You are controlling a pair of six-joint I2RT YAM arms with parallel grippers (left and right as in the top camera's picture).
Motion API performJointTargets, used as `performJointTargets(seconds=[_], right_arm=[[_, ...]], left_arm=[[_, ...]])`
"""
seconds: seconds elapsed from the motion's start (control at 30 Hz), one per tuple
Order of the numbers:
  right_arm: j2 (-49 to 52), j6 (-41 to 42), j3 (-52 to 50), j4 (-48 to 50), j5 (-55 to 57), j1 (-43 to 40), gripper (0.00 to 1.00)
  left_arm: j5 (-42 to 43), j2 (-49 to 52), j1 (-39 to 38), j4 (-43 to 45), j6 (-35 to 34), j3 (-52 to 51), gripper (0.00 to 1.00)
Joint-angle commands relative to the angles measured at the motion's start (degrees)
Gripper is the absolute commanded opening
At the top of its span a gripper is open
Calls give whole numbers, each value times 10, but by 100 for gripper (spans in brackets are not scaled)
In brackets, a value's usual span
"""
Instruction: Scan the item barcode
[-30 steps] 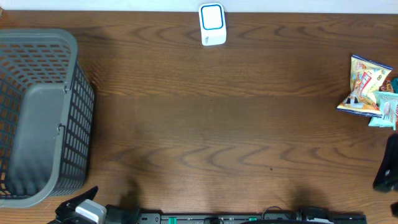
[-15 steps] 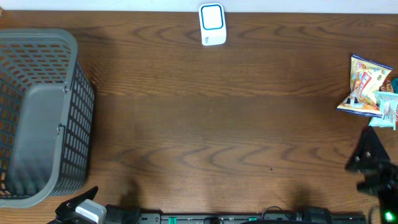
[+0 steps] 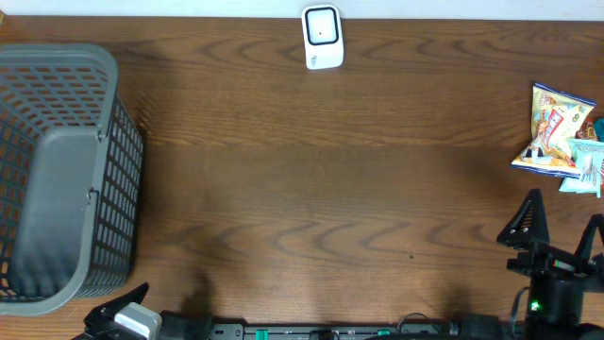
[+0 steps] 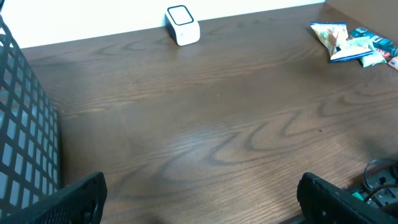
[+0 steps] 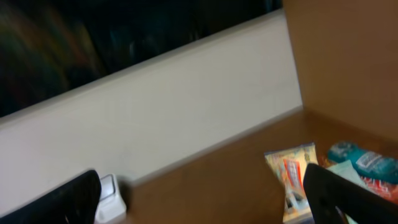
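Note:
The items lie at the table's right edge: a yellow snack bag [image 3: 553, 127] [image 4: 334, 38] [image 5: 288, 177] with a teal packet [image 3: 587, 161] [image 4: 372, 48] [image 5: 365, 162] against it. A white barcode scanner [image 3: 322, 38] [image 4: 182, 25] [image 5: 111, 198] stands at the far middle edge. My right gripper [image 3: 562, 234] [image 5: 205, 202] is open and empty near the front right corner, short of the items and raised, looking toward the back wall. My left gripper [image 4: 205, 205] stands open and empty at the front left, high over the bare wood.
A large grey mesh basket [image 3: 57, 179] [image 4: 25, 143] fills the left side of the table. A brown wall panel [image 5: 348, 56] rises behind the items at the right. The arm bases and cables [image 3: 359, 331] run along the front edge.
My right gripper has come in from the right edge and swung left along the front, now partly in the overhead view. The scanner's blue-lit face has gone dark. The left arm is still.

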Motion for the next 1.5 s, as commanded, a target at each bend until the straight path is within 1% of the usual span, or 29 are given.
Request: performJointTargets(seconds=[0.0, 0.03, 0.13, 0.57, 0.8, 1.0, 1.1, 1.2, 1.3, 1.37, 1.47], right_arm=[[-59, 6, -66, 53, 22, 2, 99], [-72, 6, -88, 79, 22, 2, 99], [-63, 6, -127, 141, 21, 2, 99], [-70, 6, -295, 322, 35, 2, 99], [-70, 6, -397, 457, 36, 2, 99], [-70, 6, -395, 443, 65, 2, 99], [-70, 5, -395, 417, 65, 2, 99], [-70, 5, -395, 338, 65, 2, 99], [-70, 2, -395, 233, 64, 2, 99], [-70, -21, -395, 243, 65, 2, 99], [-70, -25, -395, 241, 63, 2, 99]], left_arm=[[7, -2, 0, 2, 2, 2, 98], [7, -2, 0, 2, 2, 2, 98], [7, -2, 0, 2, 2, 2, 98], [7, -2, 0, 2, 2, 2, 98], [7, -2, 0, 2, 2, 2, 98], [7, -2, 0, 2, 2, 2, 98], [7, -2, 0, 2, 2, 2, 98], [7, -2, 0, 2, 2, 2, 98], [7, -2, 0, 2, 2, 2, 98], [7, -2, 0, 2, 2, 2, 98], [7, -2, 0, 2, 2, 2, 98]])
